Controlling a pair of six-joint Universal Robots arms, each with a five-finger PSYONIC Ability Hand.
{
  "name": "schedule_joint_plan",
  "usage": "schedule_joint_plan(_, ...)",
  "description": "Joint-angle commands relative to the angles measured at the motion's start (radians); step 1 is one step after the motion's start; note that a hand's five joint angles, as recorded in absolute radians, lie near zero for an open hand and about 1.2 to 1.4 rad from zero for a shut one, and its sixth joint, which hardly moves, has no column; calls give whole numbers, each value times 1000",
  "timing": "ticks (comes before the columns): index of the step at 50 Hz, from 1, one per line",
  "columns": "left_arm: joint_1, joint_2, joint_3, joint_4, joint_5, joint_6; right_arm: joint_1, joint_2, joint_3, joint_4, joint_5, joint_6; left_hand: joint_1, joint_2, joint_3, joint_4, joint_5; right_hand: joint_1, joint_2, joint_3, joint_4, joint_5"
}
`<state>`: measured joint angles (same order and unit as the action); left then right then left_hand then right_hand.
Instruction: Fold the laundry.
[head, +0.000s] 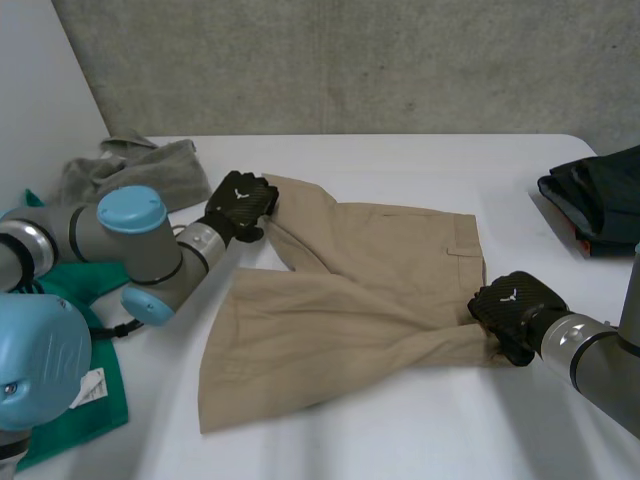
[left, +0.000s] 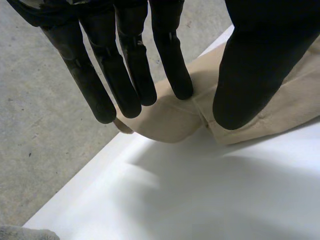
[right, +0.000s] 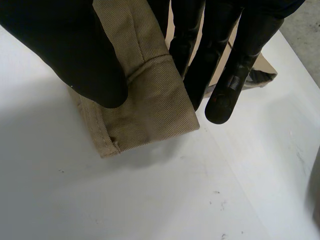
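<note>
Khaki shorts (head: 350, 290) lie spread across the middle of the white table (head: 400, 430), partly folded over themselves, with a hand at each of two opposite corners. The left arm reaches in from the left with its elbow bent, and the left hand (head: 240, 205) sits at the far left corner of the cloth. In the left wrist view its fingers (left: 130, 75) are straight and close together, pointing down at the table edge, with the thumb set opposite them. A raised fold of the shorts (left: 170, 120) is pinched between fingertips and thumb. The right arm comes in low from the near right, and the right hand (head: 515, 310) is at the near right corner of the garment. In the right wrist view its thumb (right: 70, 50) presses on top of the stitched hem (right: 150, 100) while the fingers lie behind it, clamping the doubled cloth just above the table. A grey cloth (head: 130, 165) lies crumpled at the far left, a green cloth (head: 70, 400) at the near left under the left arm, and a dark pile of clothes (head: 600, 200) at the right edge, well apart from the shorts
</note>
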<state>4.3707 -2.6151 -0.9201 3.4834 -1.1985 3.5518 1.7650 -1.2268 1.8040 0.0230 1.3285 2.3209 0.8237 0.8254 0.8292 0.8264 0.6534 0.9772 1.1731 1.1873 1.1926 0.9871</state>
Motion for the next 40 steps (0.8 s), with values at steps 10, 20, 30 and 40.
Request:
schedule_joint_plan(10,-26,-42,32,2,7,9,-2,1,0,0,0,0,103,101,97,100,99,419,223,209,204,235)
schedule_joint_plan(20,-31,-49,47,2,2,15,-2,0,0,0,1,0,572,571,567,570,568,419,223,209,204,235)
schedule_joint_plan(30,-16,78,-38,-1,-107,130,-2,0,-11,3,8,0,573,571,567,570,568,419,223,209,204,235)
schedule_joint_plan(40,6,204,-197,0,-133,203,1,-2,-9,6,11,2,573,571,567,570,568,419,223,209,204,235)
